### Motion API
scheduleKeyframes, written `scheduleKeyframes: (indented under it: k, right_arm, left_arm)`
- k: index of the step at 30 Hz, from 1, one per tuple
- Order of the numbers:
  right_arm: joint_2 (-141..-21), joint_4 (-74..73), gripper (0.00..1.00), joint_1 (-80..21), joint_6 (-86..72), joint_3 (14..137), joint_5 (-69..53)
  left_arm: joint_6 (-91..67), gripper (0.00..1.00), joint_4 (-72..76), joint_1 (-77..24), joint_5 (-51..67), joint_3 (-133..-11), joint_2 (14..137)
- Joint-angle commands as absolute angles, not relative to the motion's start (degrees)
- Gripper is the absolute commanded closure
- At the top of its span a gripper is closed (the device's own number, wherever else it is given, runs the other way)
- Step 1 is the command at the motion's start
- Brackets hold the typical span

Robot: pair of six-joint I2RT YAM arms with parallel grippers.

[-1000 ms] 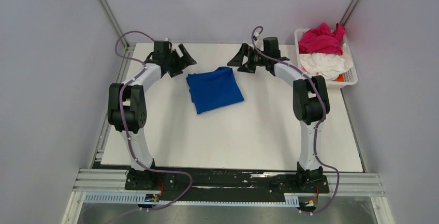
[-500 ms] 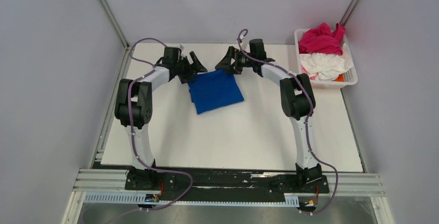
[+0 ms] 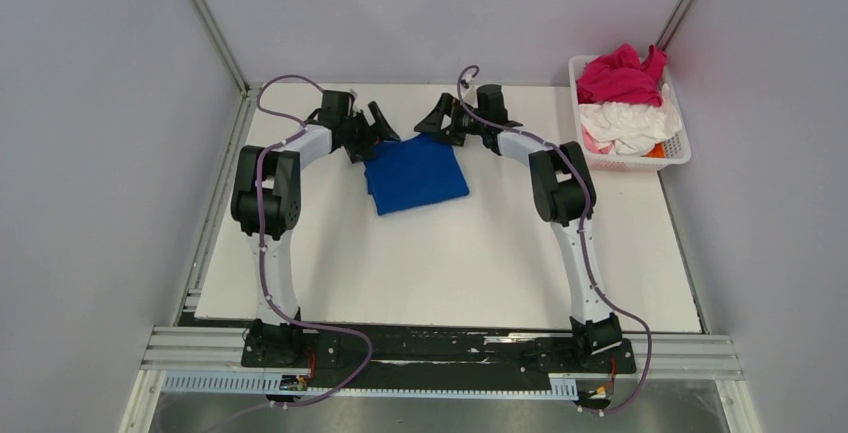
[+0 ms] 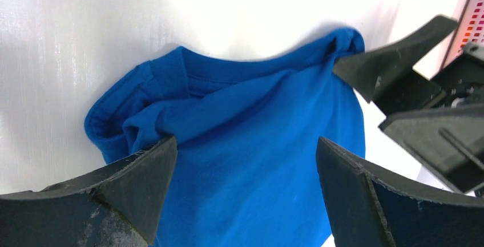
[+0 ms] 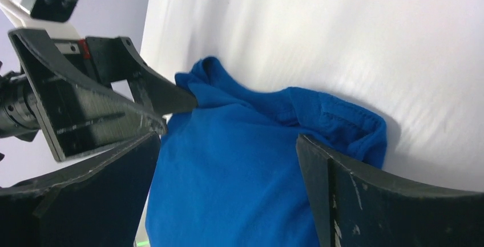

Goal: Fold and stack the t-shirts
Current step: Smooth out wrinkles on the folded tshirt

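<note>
**Both grippers spread at the blue shirt's far edge**

I had the blue shirt (image 3: 415, 173) lying folded on the table (image 3: 450, 263), toward the far middle. My left gripper (image 3: 383, 128) sat at its far left corner and my right gripper (image 3: 432, 120) at its far right corner. Both had their fingers spread wide, with cloth between them but none pinched. In the left wrist view the far edge was bunched, the collar rib showed, and one right fingertip (image 4: 357, 70) touched the corner. Bare white board ran from the shirt's near edge to the arm bases, with more on either side. The basket (image 3: 680, 148) stood at the far right, close to my right arm's elbow. I saw the blue shirt on the table, plus pink, white and orange cloth heaped in the single basket.
</note>
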State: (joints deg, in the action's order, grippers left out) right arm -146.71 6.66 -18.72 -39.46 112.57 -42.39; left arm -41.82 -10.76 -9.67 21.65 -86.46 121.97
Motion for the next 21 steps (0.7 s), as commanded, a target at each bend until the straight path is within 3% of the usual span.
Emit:
scheduleKeyframes:
  k: [1, 11, 16, 21]
  right_arm:
    - [-140.35, 4.57, 0.00, -19.60, -40.24, 99.34, -35.83]
    - [-122.34, -1.50, 0.00, -19.73, -31.55, 99.39, -34.33]
    - [-112.57, 3.03, 0.00, -21.68, -33.46, 86.36, -39.24]
    - [-109.19, 15.17, 0.00, -22.85, -41.96, 74.11, -48.85]
  left_arm:
    - [-38.82, 0.00, -15.31, -8.96, 15.34, -84.96, 122.12]
    - [-34.99, 0.00, -17.19, -9.60, 14.71, -84.16, 108.81]
    - [-35.69, 0.00, -15.68, -11.62, 16.34, -74.98, 98.24]
    - [-41.63, 0.00, -4.06, -14.24, 24.47, -61.00, 93.89]
